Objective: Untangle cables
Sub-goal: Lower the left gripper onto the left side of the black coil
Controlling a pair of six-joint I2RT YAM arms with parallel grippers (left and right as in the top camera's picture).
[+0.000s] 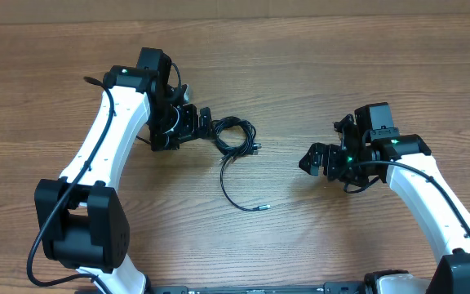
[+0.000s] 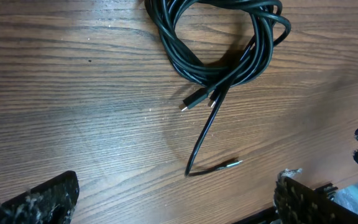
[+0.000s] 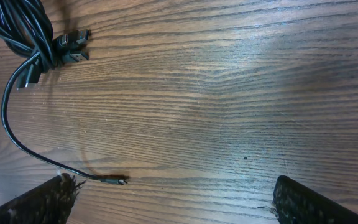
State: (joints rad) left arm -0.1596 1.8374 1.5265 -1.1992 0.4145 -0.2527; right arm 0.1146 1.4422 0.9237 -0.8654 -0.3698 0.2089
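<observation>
Black, limp, light cables [image 1: 235, 137] lie coiled just ahead of the gaping, empty left pincer [image 1: 208, 124], well apart from the equally gaping right pincer [image 1: 307, 160]; I'd grip the loose tail [image 1: 233, 192].

Thin black flexible cords [image 1: 235, 137]: plain black, silvery plug tips. Brown wooden tabletop [image 1: 341, 49]: mid-brown w/ darker streaky grain, pale glare patches. L arm [image 1: 121, 131] & R arm [image 1: 439, 214]: white shells, black joints + black wires, tiny green lights near wrists.
</observation>
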